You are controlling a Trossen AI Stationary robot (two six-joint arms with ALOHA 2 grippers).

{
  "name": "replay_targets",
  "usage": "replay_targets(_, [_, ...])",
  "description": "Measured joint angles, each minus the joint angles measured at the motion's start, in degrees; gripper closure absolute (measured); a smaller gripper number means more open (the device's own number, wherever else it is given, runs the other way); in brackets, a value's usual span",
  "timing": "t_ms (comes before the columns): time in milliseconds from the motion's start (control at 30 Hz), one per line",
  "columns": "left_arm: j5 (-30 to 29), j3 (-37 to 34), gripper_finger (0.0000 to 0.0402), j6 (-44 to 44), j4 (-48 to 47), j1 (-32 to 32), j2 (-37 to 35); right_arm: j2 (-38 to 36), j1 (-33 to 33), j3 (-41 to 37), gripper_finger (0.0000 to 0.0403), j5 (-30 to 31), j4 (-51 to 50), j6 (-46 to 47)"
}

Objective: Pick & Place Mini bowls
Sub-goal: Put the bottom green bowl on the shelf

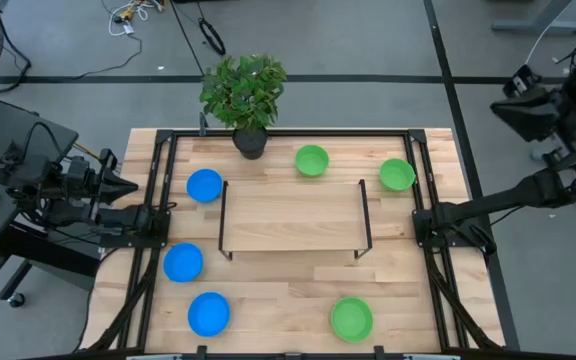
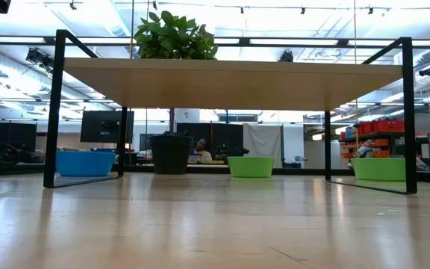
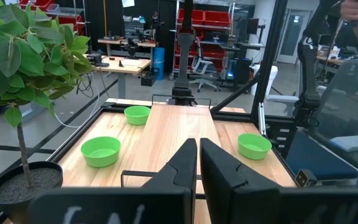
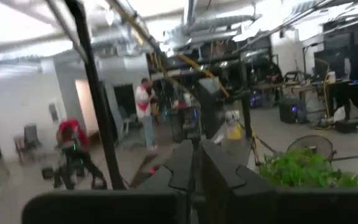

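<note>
Six small round plastic bowls sitting on the pale wooden table (image 1: pixel 298 300): three bright blue bowls (image 1: pixel 204 185) down the left side, three bright green bowls (image 1: pixel 311 160) at the back and right. In the middle, a low wooden shelf on thin black legs (image 1: pixel 293 215). Behind it, a leafy green plant in a dark pot (image 1: pixel 245 95).

Left gripper (image 3: pixel 197 163) at the table's left edge, fingers pressed together, holding nothing. Right gripper (image 4: pixel 196 163) at the right edge, also pressed together and empty.

Risks, probably: pushing a light bowl away with closed fingers; bumping the shelf legs or knocking the plant over on a low reach.
</note>
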Motion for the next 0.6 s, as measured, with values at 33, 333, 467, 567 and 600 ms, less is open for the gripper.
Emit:
replay_targets(33, [0.0, 0.0, 0.0378, 0.0, 0.0, 0.0, 0.0, 0.3, 0.0, -0.1, 0.0369, -0.3, -0.7, -1.1])
replay_targets(333, [0.0, 0.0, 0.0378, 0.0, 0.0, 0.0, 0.0, 2.2, 0.0, -0.1, 0.0369, -5.7, -5.7, -10.8])
replay_targets(467, [0.0, 0.0, 0.0378, 0.0, 0.0, 0.0, 0.0, 3.0, 0.0, -0.1, 0.0369, -8.6, -6.9, -10.9])
replay_targets(567, [0.0, 0.0, 0.0378, 0.0, 0.0, 0.0, 0.0, 3.7, 0.0, -0.1, 0.0369, -10.8, -7.1, -10.9])
replay_targets(600, [0.0, 0.0, 0.0378, 0.0, 0.0, 0.0, 0.0, 3.9, 0.0, -0.1, 0.0369, -11.4, -7.2, -10.9])
